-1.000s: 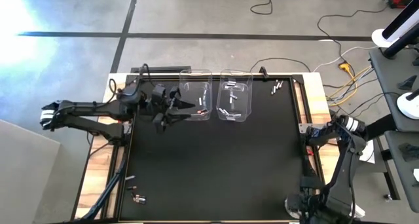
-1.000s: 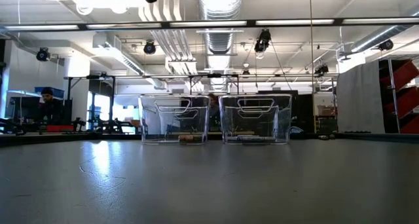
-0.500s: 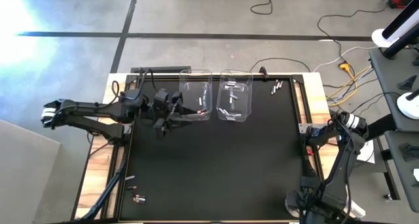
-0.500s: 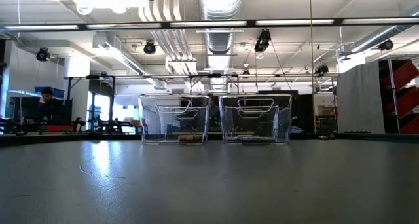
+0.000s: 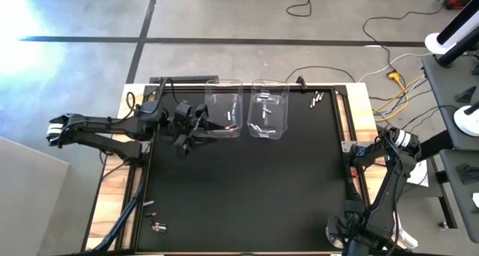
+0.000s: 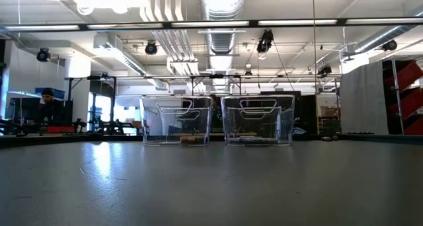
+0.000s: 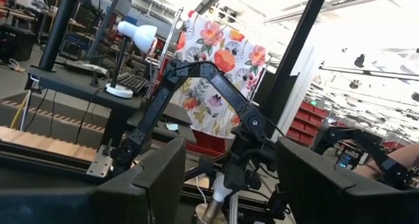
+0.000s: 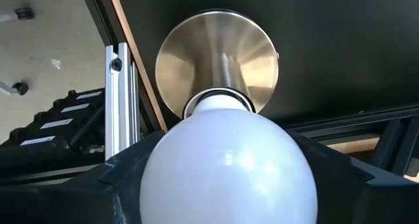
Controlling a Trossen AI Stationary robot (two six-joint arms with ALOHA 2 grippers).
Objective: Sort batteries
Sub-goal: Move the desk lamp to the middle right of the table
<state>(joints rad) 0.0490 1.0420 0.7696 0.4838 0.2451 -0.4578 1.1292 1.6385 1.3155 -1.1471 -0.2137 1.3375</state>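
Note:
Small batteries lie in the left clear bin (image 5: pixel 223 106) and the right clear bin (image 5: pixel 268 110). More batteries (image 5: pixel 316 100) lie loose at the table's far right, and a few (image 5: pixel 156 224) at its near left corner. My left gripper (image 5: pixel 196 130) hovers open just left of the left bin, with nothing between its fingers (image 7: pixel 150 178). My right gripper (image 5: pixel 338 235) points down at the near right corner. Its fingers (image 8: pixel 124 185) stand on either side of a white globe (image 8: pixel 229 165) on a round metal base (image 8: pixel 216 60). My right gripper comes from above with one finger at each side of the white globe (image 8: pixel 163 171). Whether the fingers touch it I cannot tell. The globe stands upright on its metal base on the table.
The two bins (image 6: pixel 176 120) (image 6: pixel 258 119) stand side by side at the far edge. A metal frame rail (image 8: pixel 116 99) and the table's wooden border run close to the metal base. The black mat (image 5: pixel 247 189) stretches between the arms.
My right gripper has sunk a little toward the globe at the near right corner, its arm folding slightly. The bins and batteries have stayed where they were.

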